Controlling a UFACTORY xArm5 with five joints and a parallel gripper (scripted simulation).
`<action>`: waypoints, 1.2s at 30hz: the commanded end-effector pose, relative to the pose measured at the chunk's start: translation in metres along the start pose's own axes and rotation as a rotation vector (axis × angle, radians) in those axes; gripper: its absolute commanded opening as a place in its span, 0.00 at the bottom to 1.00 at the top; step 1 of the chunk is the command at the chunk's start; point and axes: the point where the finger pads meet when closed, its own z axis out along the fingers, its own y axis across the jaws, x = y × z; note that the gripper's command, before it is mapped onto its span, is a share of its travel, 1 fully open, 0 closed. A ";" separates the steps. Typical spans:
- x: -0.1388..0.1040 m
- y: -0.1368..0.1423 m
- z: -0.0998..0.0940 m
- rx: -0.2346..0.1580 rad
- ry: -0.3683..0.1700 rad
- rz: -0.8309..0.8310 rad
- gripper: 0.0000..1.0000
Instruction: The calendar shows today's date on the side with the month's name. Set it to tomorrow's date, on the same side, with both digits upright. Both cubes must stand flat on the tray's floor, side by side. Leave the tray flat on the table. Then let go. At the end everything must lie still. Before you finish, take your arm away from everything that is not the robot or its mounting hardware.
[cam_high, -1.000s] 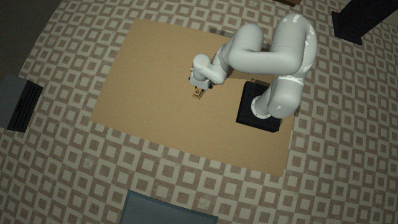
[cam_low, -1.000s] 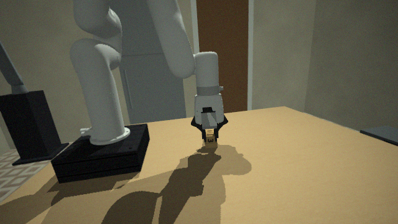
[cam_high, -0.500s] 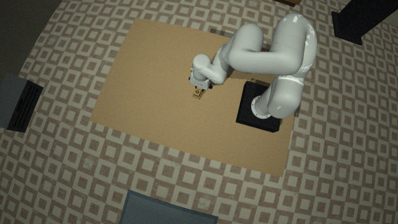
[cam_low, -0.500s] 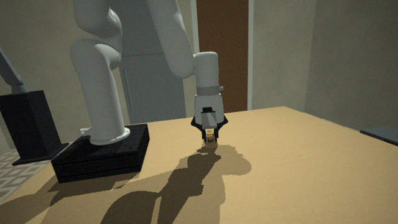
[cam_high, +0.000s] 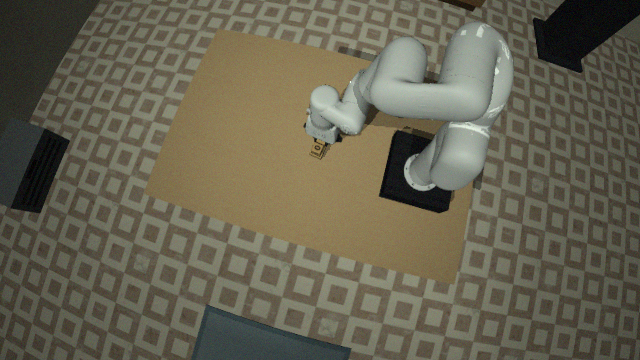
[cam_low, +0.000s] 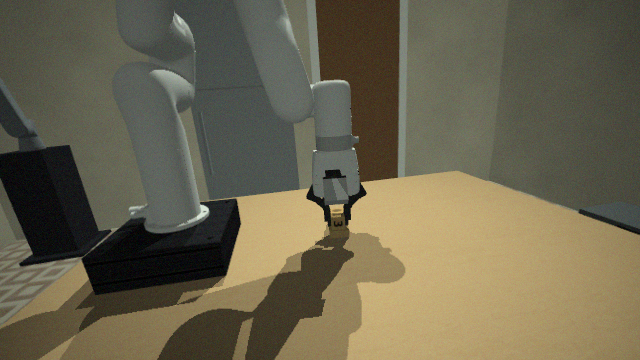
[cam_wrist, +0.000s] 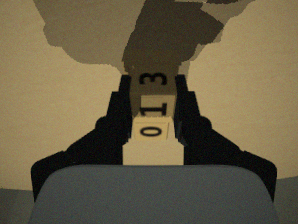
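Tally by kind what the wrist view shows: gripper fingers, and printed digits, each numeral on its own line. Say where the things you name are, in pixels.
Gripper fingers: 2
Digit 0 (cam_wrist: 151, 131): 1
Digit 1 (cam_wrist: 154, 109): 1
Digit 3 (cam_wrist: 153, 78): 1
Total: 5
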 end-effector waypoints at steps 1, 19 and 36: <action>0.000 -0.002 -0.021 0.005 0.000 0.000 0.29; -0.001 -0.002 -0.094 0.005 0.000 0.000 0.29; -0.004 -0.004 -0.094 0.005 -0.001 0.066 0.29</action>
